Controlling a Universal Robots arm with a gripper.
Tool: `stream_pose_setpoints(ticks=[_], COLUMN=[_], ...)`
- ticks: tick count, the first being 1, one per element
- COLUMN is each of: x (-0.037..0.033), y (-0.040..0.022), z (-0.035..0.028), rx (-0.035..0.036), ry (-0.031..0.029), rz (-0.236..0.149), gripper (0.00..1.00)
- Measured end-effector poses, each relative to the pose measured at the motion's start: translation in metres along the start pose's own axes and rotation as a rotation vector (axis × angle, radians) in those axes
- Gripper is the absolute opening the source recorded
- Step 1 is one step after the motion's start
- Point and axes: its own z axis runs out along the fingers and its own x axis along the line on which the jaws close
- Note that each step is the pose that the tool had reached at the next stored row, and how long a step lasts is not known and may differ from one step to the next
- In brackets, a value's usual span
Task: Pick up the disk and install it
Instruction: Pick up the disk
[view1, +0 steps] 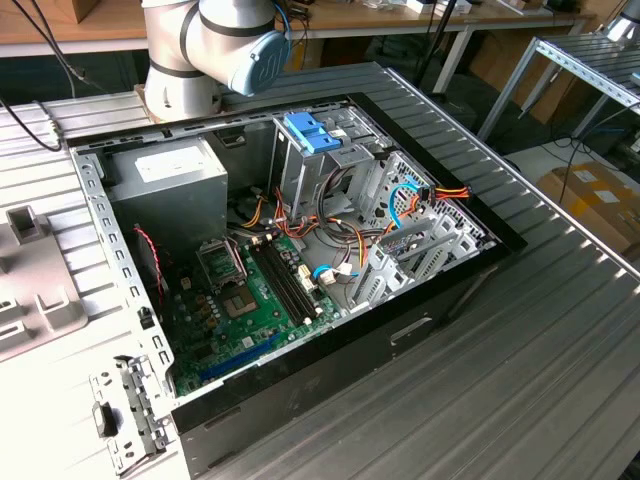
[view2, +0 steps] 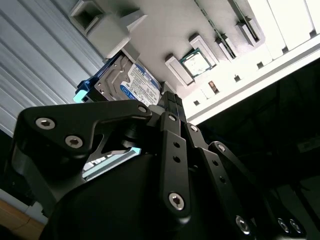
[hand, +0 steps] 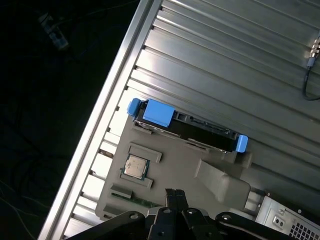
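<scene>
The disk (hand: 186, 128) rests at the edge of a grey holder plate (hand: 220, 181) on the ribbed metal table. It is a grey drive with a white and blue label (view2: 134, 82) in a light-blue carrier, with a brighter blue tab (hand: 159, 112) at one end. In both wrist views my gripper (hand: 173, 192) hangs above the plate, apart from the disk. Its two black fingers (view2: 170, 100) are pressed together with nothing between them.
A processor chip (hand: 136, 166) sits in a pocket of the same plate. In the exterior view an open computer case (view1: 300, 250) lies on the table, with a drive cage holding a blue part (view1: 310, 132), a motherboard (view1: 255, 295) and loose cables. The arm's base (view1: 215, 45) stands behind it.
</scene>
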Motion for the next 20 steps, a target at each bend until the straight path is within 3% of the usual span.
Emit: stream_pose_setpoints(ticks=[14,20], x=[0.0000,0.0000], y=[0.0000,0.0000], z=[0.0002,0.0005], rx=[-0.0008,-0.0018], ry=[0.0014,0.0030], rz=[-0.033,-0.073], gripper=[0.11,0.11])
